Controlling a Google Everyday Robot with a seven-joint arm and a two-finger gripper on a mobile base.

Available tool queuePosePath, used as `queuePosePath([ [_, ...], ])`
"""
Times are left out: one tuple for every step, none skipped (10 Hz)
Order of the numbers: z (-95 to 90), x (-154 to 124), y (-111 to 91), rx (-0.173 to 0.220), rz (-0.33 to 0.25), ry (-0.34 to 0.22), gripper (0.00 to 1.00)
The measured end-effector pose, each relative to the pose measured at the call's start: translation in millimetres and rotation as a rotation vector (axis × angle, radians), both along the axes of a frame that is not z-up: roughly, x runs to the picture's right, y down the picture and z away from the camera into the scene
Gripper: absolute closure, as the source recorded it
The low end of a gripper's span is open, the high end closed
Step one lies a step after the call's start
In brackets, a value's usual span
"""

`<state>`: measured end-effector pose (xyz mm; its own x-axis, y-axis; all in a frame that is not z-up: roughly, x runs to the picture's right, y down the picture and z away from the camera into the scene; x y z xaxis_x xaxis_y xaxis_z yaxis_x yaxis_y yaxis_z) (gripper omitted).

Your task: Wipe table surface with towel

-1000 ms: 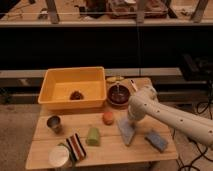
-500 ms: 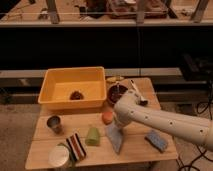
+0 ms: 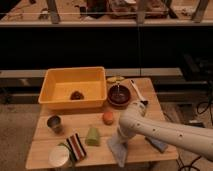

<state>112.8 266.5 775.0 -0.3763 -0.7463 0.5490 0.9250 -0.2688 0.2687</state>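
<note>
Towel [image 3: 118, 147] of pale grey-blue cloth lies flat and limp on the front part of the table surface [image 3: 50, 142], just right of centre, with its tapered end reaching toward the front edge. You see the white arm come in from the lower right and bend down over the cloth's upper end. The gripper [image 3: 121, 138] is at that upper end, hidden under the arm's wrist, so you cannot tell whether it clasps the cloth or merely presses on it.

Just left of the towel stands a small green block [image 3: 92, 136]. Left of that, a cloth striped red, black and white [image 3: 76, 146] lies beside a round white lid or can top [image 3: 59, 156] at the front left corner. A small metal cup [image 3: 54, 123] stands further back on the left. An orange ball-like thing [image 3: 108, 117] sits near the middle, just beyond the arm.

At the back left, a yellow tub [image 3: 55, 82] holds one small dark object [image 3: 76, 95]. A dark brown bowl [image 3: 119, 96] stands to its right. A darker blue pad [image 3: 158, 145] peeks out from under the arm at the right.
</note>
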Motion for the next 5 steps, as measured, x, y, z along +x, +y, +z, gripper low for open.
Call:
queuePosePath([
  [0.6,20,0,-0.004,0.019,0.029,0.90],
  [2.3,38,-1,-0.005,0.037,0.057,0.90],
  [4.0,54,-2,-0.007,0.055,0.082,0.90],
  [8.5,76,-6,-0.011,0.080,0.125,0.90],
  [15.1,84,-14,-0.006,0.099,0.143,0.90],
])
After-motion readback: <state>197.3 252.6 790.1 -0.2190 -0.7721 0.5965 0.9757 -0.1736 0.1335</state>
